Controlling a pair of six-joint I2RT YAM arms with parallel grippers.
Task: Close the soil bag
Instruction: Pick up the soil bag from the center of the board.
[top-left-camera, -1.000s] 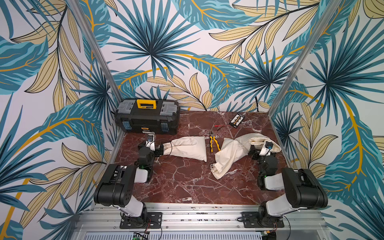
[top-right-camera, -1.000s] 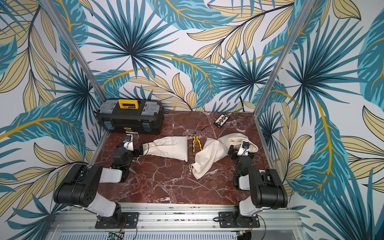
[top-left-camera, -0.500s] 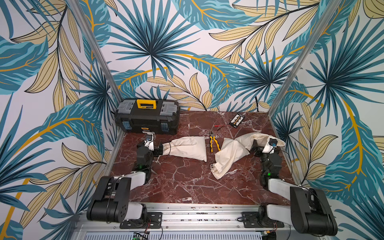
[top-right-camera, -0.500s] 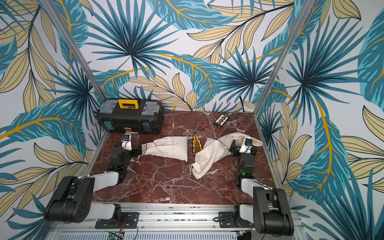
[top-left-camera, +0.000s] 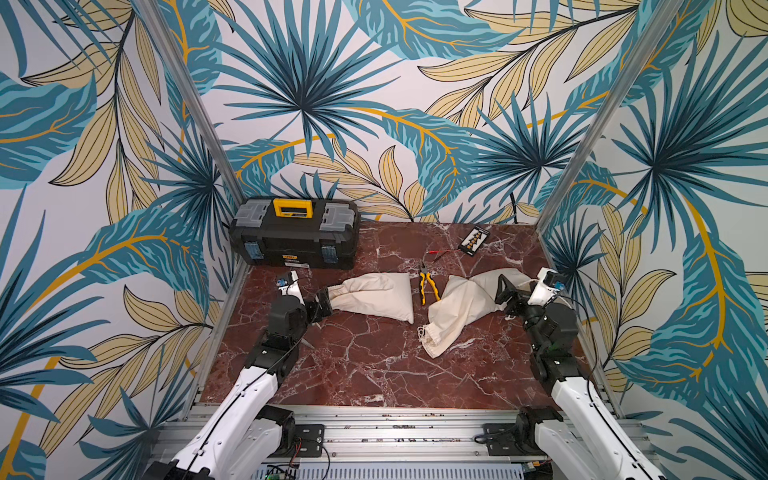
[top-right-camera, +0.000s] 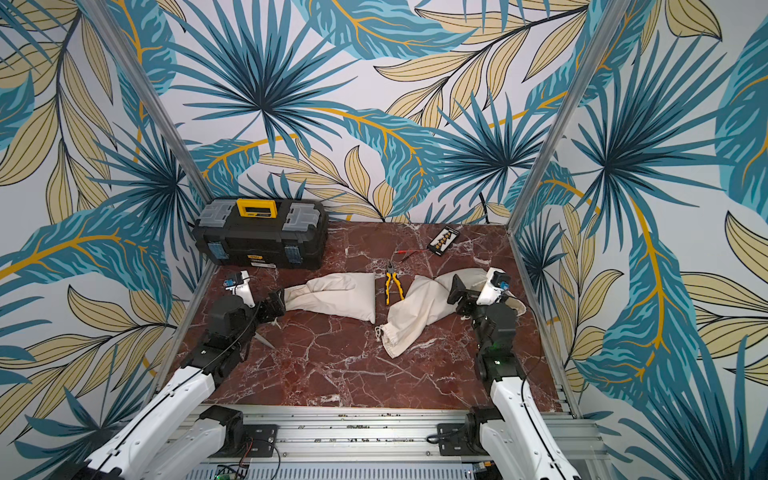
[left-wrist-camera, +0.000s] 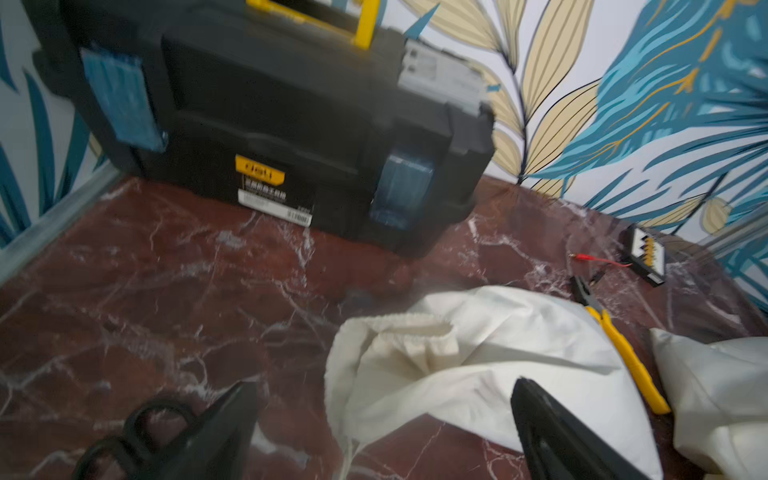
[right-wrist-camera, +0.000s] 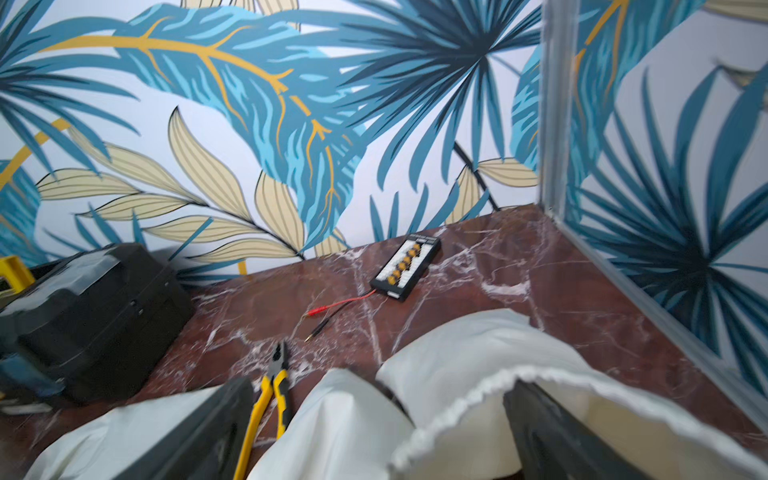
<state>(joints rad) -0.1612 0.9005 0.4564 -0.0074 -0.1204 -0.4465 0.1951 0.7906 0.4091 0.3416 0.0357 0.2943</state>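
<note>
Scanning from my far left, I see the black toolbox (top-left-camera: 293, 232) against the back wall. In front of it, my left hand (top-left-camera: 326, 305) is well above the red marble tabletop (top-left-camera: 365, 374), its fingers spread wide and holding nothing. A pair of scissors (left-wrist-camera: 137, 432) lies just beside it. That hand points at the gathered mouth (left-wrist-camera: 409, 332) of a plump bag (top-left-camera: 374, 297), which lies on its side with the hem puckered but not drawn shut. Yellow pliers (top-left-camera: 428, 286) lie between this bag and two more cream bags, one lying against the other. My right hand (top-left-camera: 506, 296) is at the far end of that pair, fingers also wide apart and clamped on nothing, with a ruffled rim (right-wrist-camera: 490, 386) gaping just ahead of it. A small black connector board (top-left-camera: 473, 240) sits well behind. I judge this to be the approach step — nothing is gripped and neither of those two mouths is closed — and I cannot tell which bag holds the soil. The next move calls for finding the drawstring, pinching it with one hand and bracing the cloth with the other, since loose fabric will slide rather than cinch.
</note>
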